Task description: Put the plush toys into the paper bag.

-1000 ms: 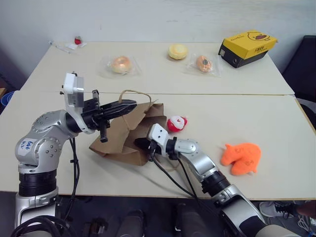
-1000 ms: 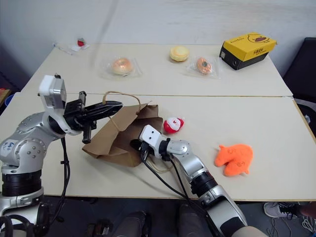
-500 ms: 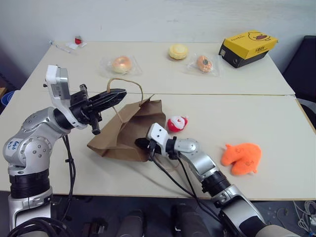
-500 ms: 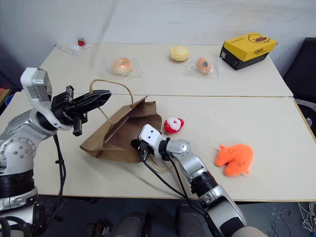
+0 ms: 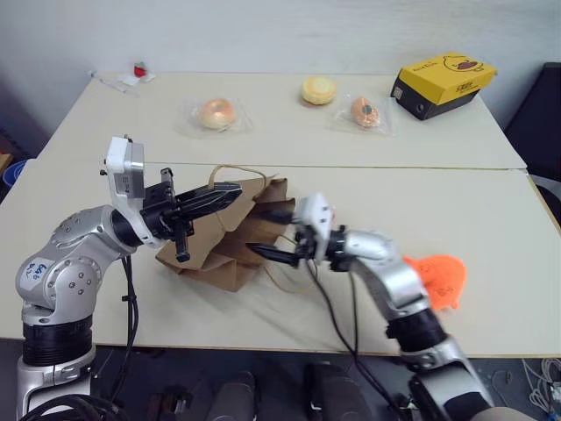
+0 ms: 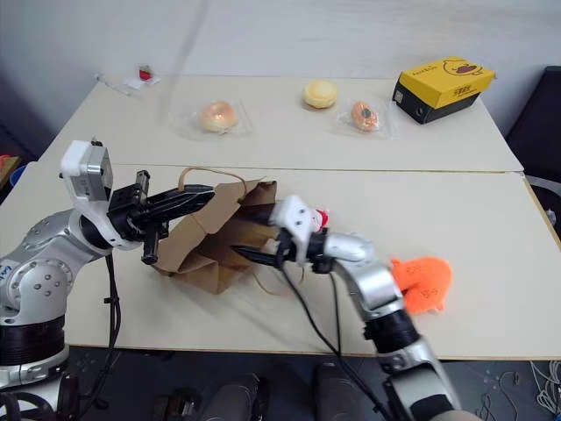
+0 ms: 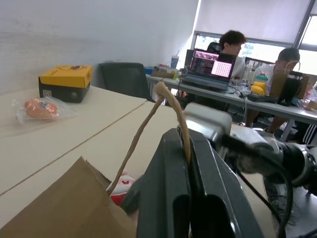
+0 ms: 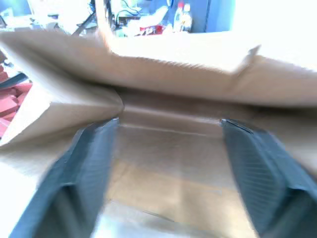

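Bag mouth faces right: our left gripper (image 5: 230,190) pinches the paper bag (image 5: 223,241) handle at centre frame, our right gripper (image 5: 267,233) spreads wide inside it. Red toy (image 6: 322,216) peeks behind that wrist; orange toy (image 5: 438,276) sits lower right, nearer our right arm.

I see the brown bag (image 5: 230,235) lying crumpled, one handle (image 7: 148,126) lifted. The red toy (image 7: 122,185) lies just to the right of it. The orange toy (image 5: 441,276) lies well apart.
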